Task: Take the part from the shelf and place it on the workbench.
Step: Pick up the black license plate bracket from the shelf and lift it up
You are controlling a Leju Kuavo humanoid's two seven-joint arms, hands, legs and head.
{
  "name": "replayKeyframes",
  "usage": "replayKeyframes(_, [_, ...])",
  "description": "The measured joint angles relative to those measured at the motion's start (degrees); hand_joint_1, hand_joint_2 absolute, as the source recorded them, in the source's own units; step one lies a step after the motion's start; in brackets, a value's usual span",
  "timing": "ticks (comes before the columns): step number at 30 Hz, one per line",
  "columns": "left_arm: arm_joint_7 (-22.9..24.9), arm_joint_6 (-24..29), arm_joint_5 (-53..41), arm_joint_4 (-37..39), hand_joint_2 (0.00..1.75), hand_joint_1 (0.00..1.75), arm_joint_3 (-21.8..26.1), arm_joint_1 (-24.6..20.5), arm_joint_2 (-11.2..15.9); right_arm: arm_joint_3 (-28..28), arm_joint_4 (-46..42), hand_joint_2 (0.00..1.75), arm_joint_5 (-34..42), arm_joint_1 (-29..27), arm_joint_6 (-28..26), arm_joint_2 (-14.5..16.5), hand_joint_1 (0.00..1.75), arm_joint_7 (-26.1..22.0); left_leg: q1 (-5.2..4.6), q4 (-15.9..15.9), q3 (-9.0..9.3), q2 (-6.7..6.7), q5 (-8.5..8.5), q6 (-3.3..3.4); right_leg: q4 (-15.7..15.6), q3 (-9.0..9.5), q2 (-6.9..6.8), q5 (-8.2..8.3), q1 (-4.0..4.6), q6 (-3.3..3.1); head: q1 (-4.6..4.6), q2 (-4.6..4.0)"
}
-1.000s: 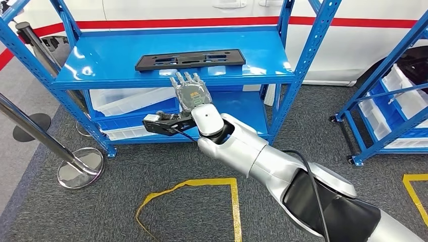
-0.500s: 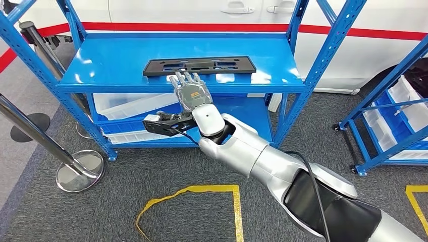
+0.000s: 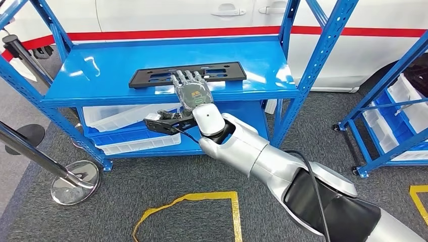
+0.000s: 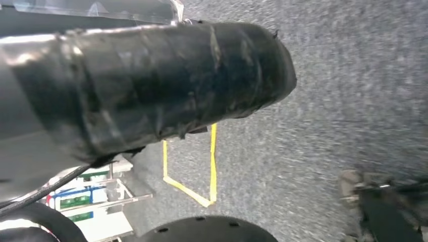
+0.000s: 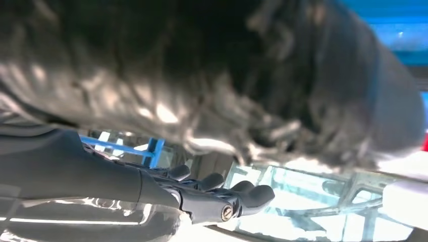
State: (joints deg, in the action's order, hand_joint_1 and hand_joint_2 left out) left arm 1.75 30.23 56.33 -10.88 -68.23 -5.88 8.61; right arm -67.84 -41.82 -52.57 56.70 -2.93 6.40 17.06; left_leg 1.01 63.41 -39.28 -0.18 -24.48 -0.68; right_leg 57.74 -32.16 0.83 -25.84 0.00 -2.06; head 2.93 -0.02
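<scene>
Right hand seen mid-frame, fingers spread, nothing held | part lies flat on shelf | fingers best slid under near edge before being closed

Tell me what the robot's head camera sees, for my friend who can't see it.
The robot's right hand, fingers spread, reaches up to a flat black part lying on a blue shelf. White bins sit below, and a white car stands behind.
</scene>
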Motion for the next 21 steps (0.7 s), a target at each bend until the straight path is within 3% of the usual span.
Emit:
replayKeyframes(2, [0.03,0.00,-0.02,0.02,0.00,0.00,0.01,-0.08,0.01,0.00,0.05,0.00,0.00,0.00,-0.04,-0.01,0.00,0.01,-0.35,-5.05,1.69,0.07,2.03,0.52,0.12,0.32,0.01,-0.72,0.12,0.57,-0.07,0.00])
replayKeyframes(6, [0.10,0.05,-0.18,0.07,0.00,0.00,-0.01,-0.08,-0.04,0.00,0.17,0.00,0.06,0.10,-0.06,-0.04,0.00,-0.01,-0.21,-5.98,2.44,0.06,1.52,1.70,1.14,-0.04,-0.10,-2.21,0.21,1.99,0.08,0.00])
replayKeyframes(8, [0.13,-0.05,-0.27,0.07,0.00,0.00,-0.01,-0.09,-0.06,0.00,0.22,0.00,0.25,0.24,0.04,-0.19,0.00,-0.02,-0.03,-6.29,3.08,0.11,1.21,2.24,6.25,-2.65,-0.22,-4.56,0.05,2.58,0.24,0.00])
replayKeyframes(10, [0.13,-0.15,-0.30,0.07,0.00,0.00,0.00,-0.14,-0.05,0.00,0.35,0.00,0.59,0.09,0.28,-0.50,0.00,-0.02,-0.07,-6.30,3.69,0.06,0.60,2.59,13.82,-7.16,-0.27,-6.82,-0.17,2.88,0.31,0.00])
replayKeyframes(11, [0.14,-0.16,-0.31,0.07,0.00,0.00,0.00,-0.13,-0.04,0.00,0.46,0.00,0.81,-0.08,0.40,-0.72,0.00,-0.01,-0.06,-6.29,4.08,0.00,0.25,2.61,16.05,-8.89,-0.28,-6.74,-0.25,2.95,0.31,0.00])
replayKeyframes(12, [0.17,-0.16,-0.33,0.07,0.00,0.00,0.00,-0.11,-0.04,0.01,0.59,0.00,1.02,-0.21,0.50,-0.98,0.00,0.02,-0.06,-6.26,4.57,-0.10,-0.14,2.57,16.15,-9.67,-0.29,-5.46,-0.31,2.96,0.32,0.00])
replayKeyframes(13, [0.23,-0.16,-0.34,0.07,0.00,0.00,-0.01,-0.09,-0.04,0.02,0.68,0.00,1.23,-0.27,0.56,-1.26,0.00,0.08,-0.05,-6.22,5.13,-0.19,-0.56,2.48,14.07,-9.37,-0.29,-3.18,-0.35,2.89,0.33,0.00])
replayKeyframes(15, [0.38,-0.14,-0.35,0.07,0.00,0.00,0.00,-0.06,-0.05,0.09,0.83,0.00,1.61,-0.18,0.74,-1.86,0.00,0.20,-0.15,-6.13,6.21,-0.30,-1.47,2.14,6.50,-6.72,-0.28,1.93,-0.24,2.45,0.26,0.00])
replayKeyframes(16, [0.43,-0.12,-0.36,0.07,0.00,0.00,0.00,-0.09,-0.05,0.12,0.87,0.00,1.79,-0.09,0.87,-2.11,0.00,0.23,-0.22,-6.06,6.51,-0.32,-1.81,1.91,3.38,-5.41,-0.27,3.12,-0.10,2.15,0.22,0.00])
replayKeyframes(18, [0.49,-0.05,-0.36,0.07,0.00,0.00,0.00,-0.19,-0.07,0.15,0.98,0.00,2.07,0.00,1.10,-2.59,0.00,0.30,-0.33,-6.06,6.63,-0.32,-2.17,1.40,0.91,-4.23,-0.23,3.03,0.23,1.65,0.08,0.00])
replayKeyframes(21, [0.51,0.02,-0.29,0.07,0.00,0.00,-0.01,-0.21,-0.01,0.26,1.07,0.00,2.22,0.01,1.21,-3.23,0.00,0.63,-0.22,-5.46,6.42,-0.17,-3.07,0.57,-0.09,-3.59,-0.14,2.76,-0.12,0.97,0.07,0.00])
